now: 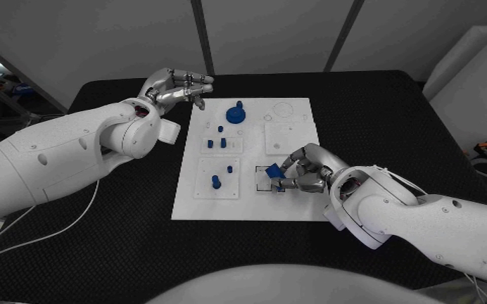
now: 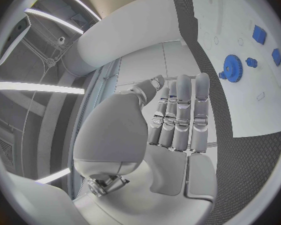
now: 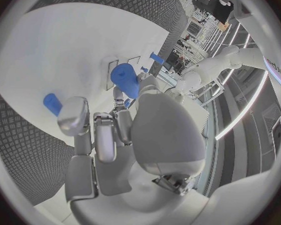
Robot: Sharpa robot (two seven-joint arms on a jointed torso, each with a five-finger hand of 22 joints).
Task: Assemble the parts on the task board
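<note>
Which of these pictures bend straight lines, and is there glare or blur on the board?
Head view: the board edges run straight, light is even, no glare, parts sharp. Left wrist view: fisheye curves the board edge; bright ceiling strips glare beside the left hand. Right wrist view: same curving; the blue part at the right hand looks soft.

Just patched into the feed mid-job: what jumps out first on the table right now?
The white task board lies mid-table, dotted with small blue parts, and the big blue gear near its far end draws the eye. At the board's near right corner, the right robot hand holds a blue part over a square recess. The left robot hand hangs beside the board's far left corner, holding nothing.
</note>
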